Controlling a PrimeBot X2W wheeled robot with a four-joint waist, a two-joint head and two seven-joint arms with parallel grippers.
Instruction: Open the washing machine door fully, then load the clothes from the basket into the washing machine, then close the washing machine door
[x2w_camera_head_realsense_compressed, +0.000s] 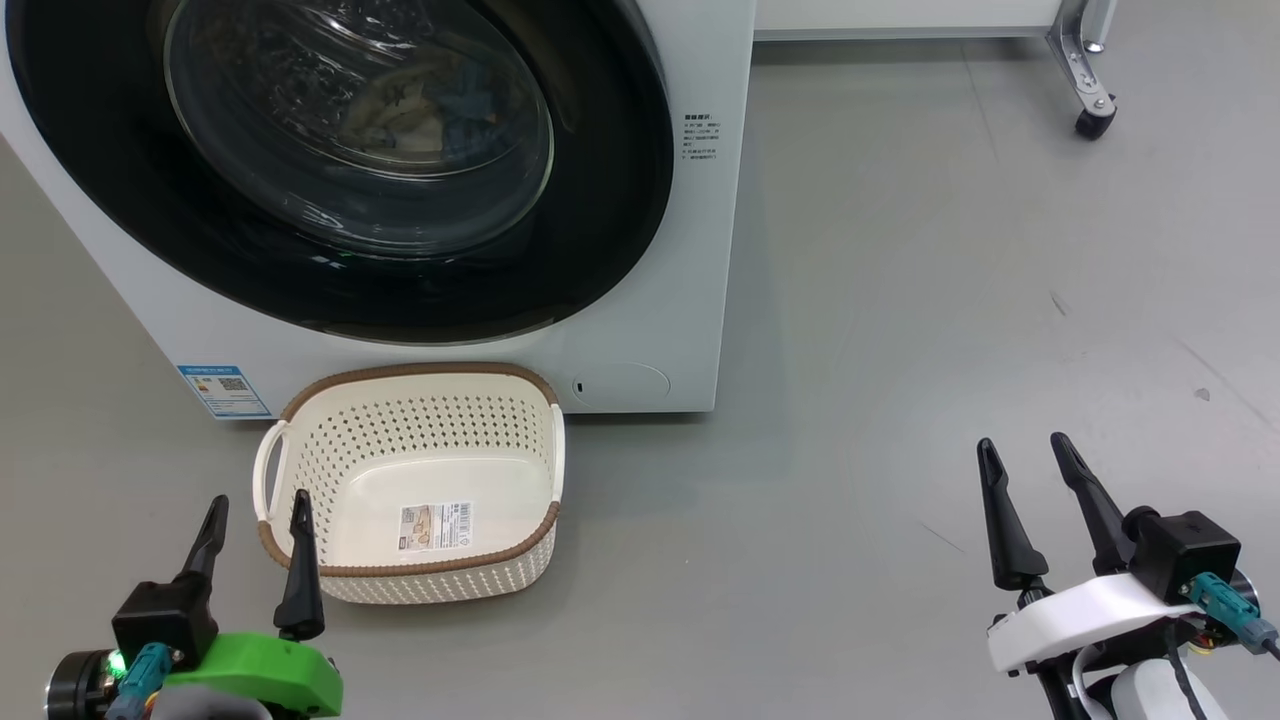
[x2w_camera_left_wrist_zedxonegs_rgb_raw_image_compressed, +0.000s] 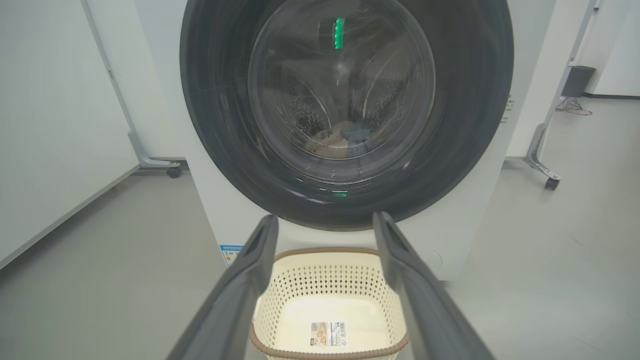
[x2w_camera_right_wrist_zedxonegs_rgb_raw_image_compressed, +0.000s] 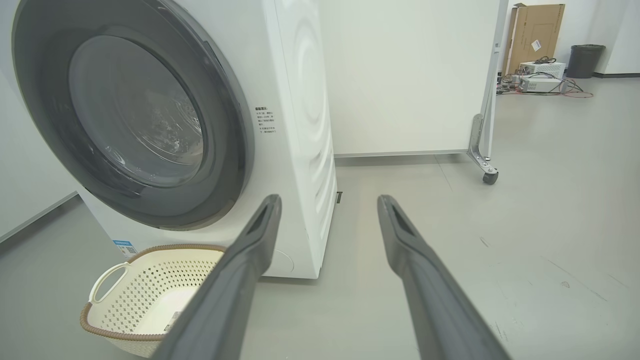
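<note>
My left wrist view catches clothes (x2w_camera_left_wrist_zedxonegs_rgb_raw_image_compressed: 340, 137) behind the shut washing machine door (x2w_camera_left_wrist_zedxonegs_rgb_raw_image_compressed: 215, 100). My head view gives the basket (x2w_camera_head_realsense_compressed: 420, 430), left gripper (x2w_camera_head_realsense_compressed: 259, 498) and right gripper (x2w_camera_head_realsense_compressed: 1023, 443), jaws apart.

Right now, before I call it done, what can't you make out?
- Clothes: left wrist view, blurred behind the door glass and its reflections; piece count unclear.
- Washing machine top: head view, cut off by upper edge.
- Basket near side: right wrist view, hidden behind the right hand.
- Printed notice: too small to read.
</note>
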